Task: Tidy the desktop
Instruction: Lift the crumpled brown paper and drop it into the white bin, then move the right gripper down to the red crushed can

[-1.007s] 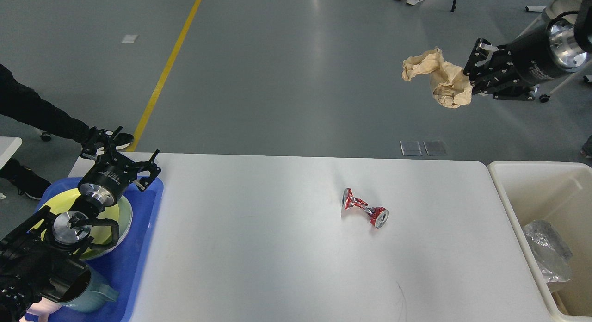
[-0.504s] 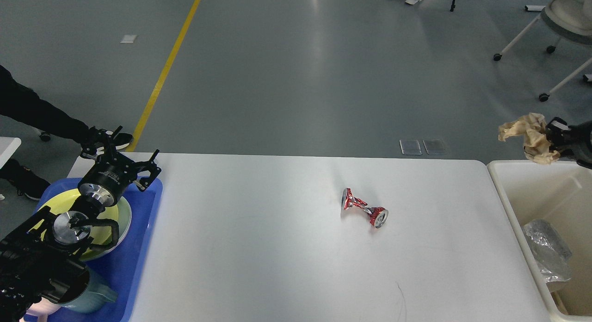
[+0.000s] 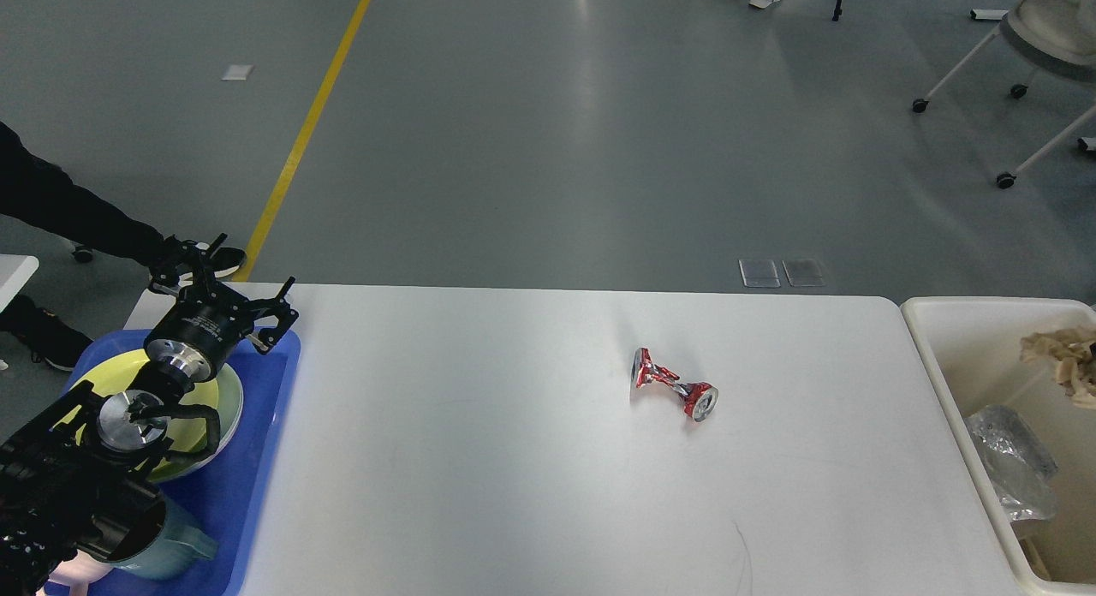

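Here, at the far left, the left gripper [image 3: 224, 281] hangs over the back corner of the blue tray [image 3: 261, 459], its jaws spread and holding nothing; a plate [image 3: 224, 408] and a cup [image 3: 175, 549] sit in the tray. The desktop [image 3: 479, 459] stretches right from there, white, smooth and bare but for a crushed can [image 3: 674, 384]. The can lies right of centre, well apart from the left gripper, its long axis running from back-left to front-right. By my guess the right arm is nearer, yet its gripper is out of sight. At the right edge crumpled paper [image 3: 1062, 356] is still in the air above the bin, which holds clear plastic [image 3: 1010, 467]. Beyond is grey floor with a yellow line [image 3: 308, 125].
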Available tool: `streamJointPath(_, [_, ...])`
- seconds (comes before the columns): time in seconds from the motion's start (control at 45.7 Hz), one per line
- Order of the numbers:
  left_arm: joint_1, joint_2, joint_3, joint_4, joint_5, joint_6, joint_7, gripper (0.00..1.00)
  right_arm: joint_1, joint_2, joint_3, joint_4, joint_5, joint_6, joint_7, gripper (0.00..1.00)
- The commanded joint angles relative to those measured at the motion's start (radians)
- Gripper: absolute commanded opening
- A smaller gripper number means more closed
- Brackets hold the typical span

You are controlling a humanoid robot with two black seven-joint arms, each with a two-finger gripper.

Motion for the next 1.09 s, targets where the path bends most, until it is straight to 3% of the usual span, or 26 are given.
streamJointPath(0.0, [0.0, 0.0, 0.0, 0.0, 0.0, 0.0, 0.0, 0.96, -0.015, 0.036, 0.005, -0.001, 0.0, 0.001, -0.001, 1.0])
streamJointPath(0.131, [0.0, 0.0, 0.0, 0.0, 0.0, 0.0, 0.0, 0.96, 0.019, 0.065, 0.003, 0.008, 0.0, 0.002, 0.0, 1.0])
streamJointPath(0.35, [0.0, 0.001, 0.0, 0.0, 0.0, 0.0, 0.0, 0.96, 0.275, 0.102, -0.039, 0.095, -0.001, 0.016, 0.0, 1.0])
streamJointPath(0.723, [0.0, 0.0, 0.0, 0.0, 0.0, 0.0, 0.0, 0.96, 0.867, 0.283, -0.403, 0.621, -0.003, 0.054, 0.005, 1.0])
streamJointPath(0.876, [0.0, 0.0, 0.0, 0.0, 0.0, 0.0, 0.0, 0.96, 1.083, 0.306, -0.383, 0.816, -0.003, 0.229, 0.003, 1.0])
streamJointPath(1.073, [0.0, 0.0, 0.0, 0.0, 0.0, 0.0, 0.0, 0.96, 1.246, 0.293, -0.264, 0.905, -0.001, 0.616, 0.003, 1.0])
